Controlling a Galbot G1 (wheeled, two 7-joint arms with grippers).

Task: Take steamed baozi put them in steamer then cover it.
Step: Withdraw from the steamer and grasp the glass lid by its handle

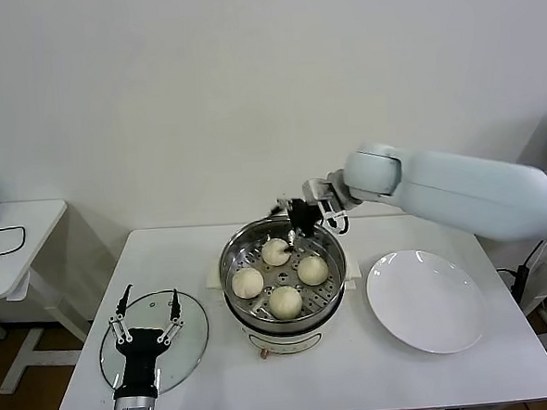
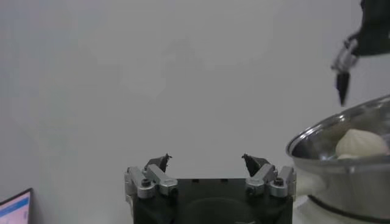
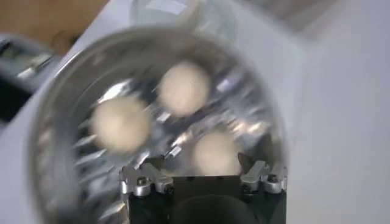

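Note:
Several cream-white baozi (image 1: 275, 252) lie on the perforated tray inside the shiny steamer (image 1: 229, 263) at the table's middle. My right gripper (image 1: 304, 223) hovers open over the steamer's far rim, holding nothing. Its wrist view looks down into the steamer (image 3: 262, 109), where the right gripper (image 3: 200, 159) stands over one baozi (image 3: 216, 152) and two more lie beyond. The glass cover (image 1: 194, 345) lies flat at the table's front left. My left gripper (image 1: 151, 292) is open over it and hides its handle. In the left wrist view the left gripper (image 2: 207, 161) is empty, with the steamer (image 2: 323, 131) off to one side.
An empty white plate (image 1: 426, 300) sits on the table to the right of the steamer. A small white side table (image 1: 16, 244) with a black cable stands off to the left. The wall is close behind the table.

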